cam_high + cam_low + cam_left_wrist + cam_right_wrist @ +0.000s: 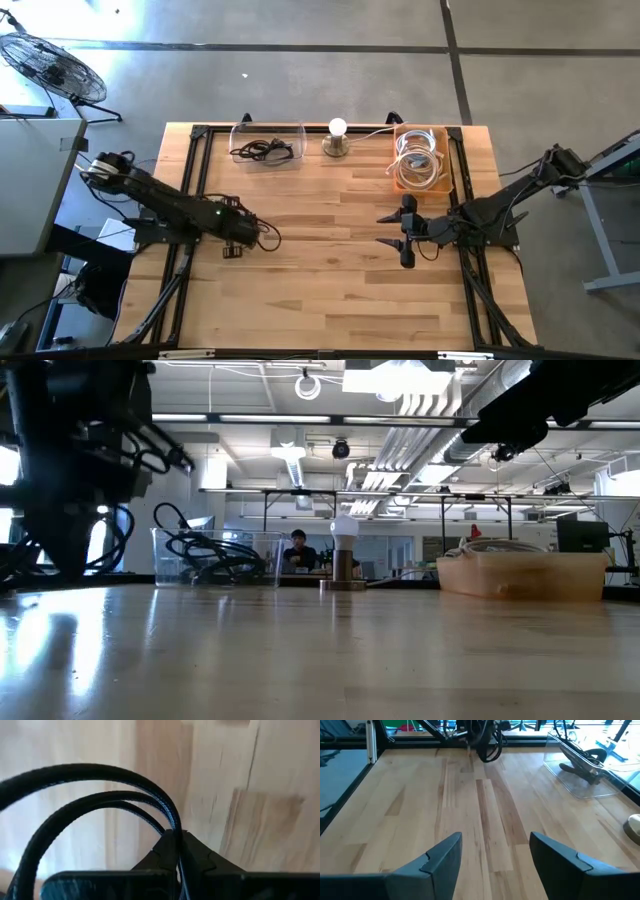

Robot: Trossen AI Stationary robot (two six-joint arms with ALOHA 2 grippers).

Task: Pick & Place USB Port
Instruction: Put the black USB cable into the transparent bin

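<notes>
The black cable [107, 802] was pinched in the left gripper [236, 238], jaws clamped on it. The right gripper [404, 231] waited, fingers apart. Lowering slowly before release seemed wise.

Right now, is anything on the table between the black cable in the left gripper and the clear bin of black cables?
Nothing visible. The left gripper pinches the black cable over bare wood, and the table is bare up to the clear bin. The lamp stands off to one side; the right gripper waits open, well away.
</notes>
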